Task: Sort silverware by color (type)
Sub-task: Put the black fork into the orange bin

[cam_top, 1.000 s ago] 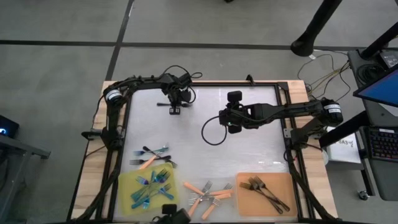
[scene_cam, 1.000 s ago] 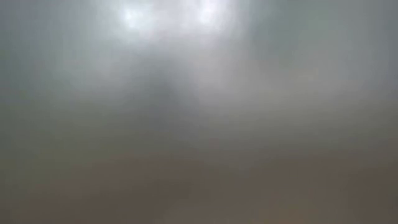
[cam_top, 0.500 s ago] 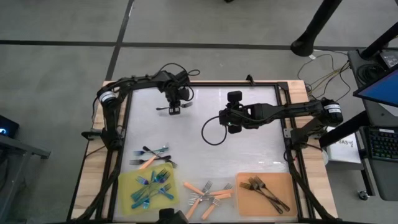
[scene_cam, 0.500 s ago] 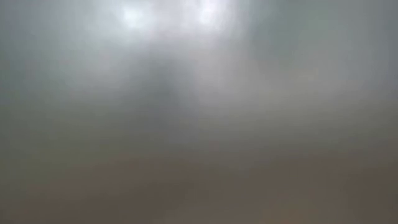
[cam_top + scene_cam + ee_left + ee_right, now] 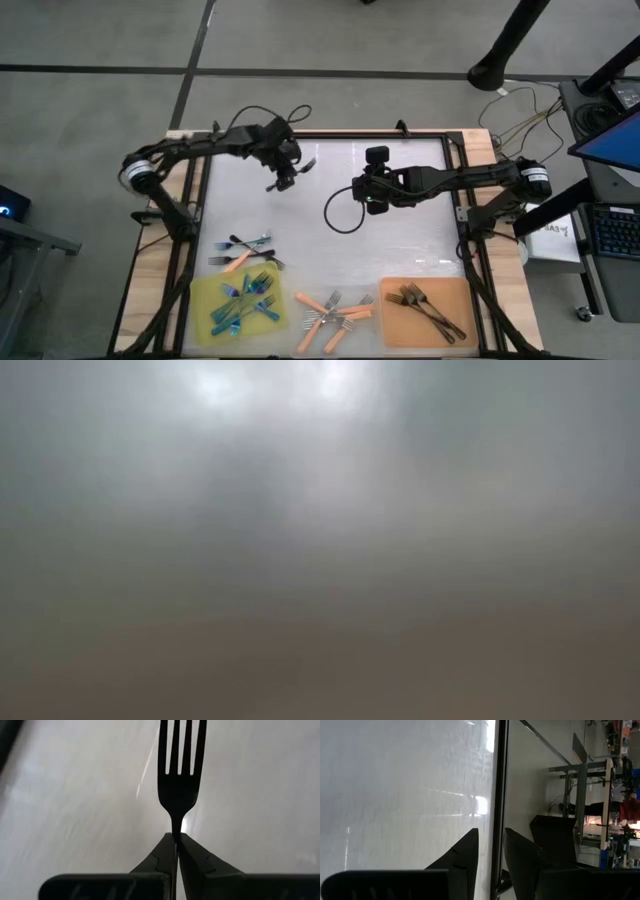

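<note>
Left gripper: my left gripper [image 5: 288, 178] hangs over the far left part of the white surface [image 5: 400, 240], its jaws pinched fully together on the thin neck of a dark grey-black metal fork [image 5: 181, 775], tines pointing away from the wrist.
Step in hand: I judge this the carry stage, with one dark fork lifted and on its way to its own group.
Yellow mat: the yellow-green mat [image 5: 205, 300] at the near left holds the iridescent blue-teal forks [image 5: 245, 300].
Loose cluster: a few mixed forks [image 5: 243, 250] lie just beyond that mat, not yet sorted.
Orange-handled forks: the orange-handled forks with silver tines [image 5: 335, 311] lie bunched on a clear, whitish mat at the near middle.
Orange mat: the orange mat [image 5: 450, 325] at the near right carries the other dark grey-black forks [image 5: 425, 303].
Next move: bringing the fork across to my right gripper and handing it over, for my right arm to take to the orange mat.
Right gripper: my right gripper [image 5: 375, 201] waits over the middle of the surface, jaws narrowly parted and holding nothing.
</note>
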Available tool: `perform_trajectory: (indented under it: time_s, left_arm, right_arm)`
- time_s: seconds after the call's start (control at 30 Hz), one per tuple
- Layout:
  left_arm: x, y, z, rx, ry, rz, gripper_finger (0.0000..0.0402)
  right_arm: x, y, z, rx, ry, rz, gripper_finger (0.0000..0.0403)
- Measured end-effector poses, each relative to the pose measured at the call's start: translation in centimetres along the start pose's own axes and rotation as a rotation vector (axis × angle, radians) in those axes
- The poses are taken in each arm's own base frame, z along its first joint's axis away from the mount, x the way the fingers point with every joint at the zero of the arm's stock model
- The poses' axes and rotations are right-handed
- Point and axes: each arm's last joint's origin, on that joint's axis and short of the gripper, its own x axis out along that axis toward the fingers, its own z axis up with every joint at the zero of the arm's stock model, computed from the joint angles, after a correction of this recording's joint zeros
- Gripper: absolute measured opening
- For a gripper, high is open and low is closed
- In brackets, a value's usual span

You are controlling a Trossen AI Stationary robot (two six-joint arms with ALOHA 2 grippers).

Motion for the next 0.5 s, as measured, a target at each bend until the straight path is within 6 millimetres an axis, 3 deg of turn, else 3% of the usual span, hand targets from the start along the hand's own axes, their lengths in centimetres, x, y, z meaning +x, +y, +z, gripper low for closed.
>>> perform_trajectory:
  time_s: [0.1,0.33,0.5]
  left_arm:
    - [-1.0,-2.0,-0.3,0.011,-0.178,-0.022,0.0]
    - [-2.7,-6.1,-1.1,-0.012,-0.651,-0.089,0.0]
    - [-2.6,-8.4,-2.6,-0.068,-0.864,-0.105,0.0]
  right_arm:
    - [0.0,0.0,0.0,-0.031,0.0,0.0,0.0082]
    - [0.0,-0.1,0.2,-0.349,-0.015,-0.01,0.0082]
    - [0.0,-0.1,0.2,-0.36,-0.015,-0.01,0.0082]
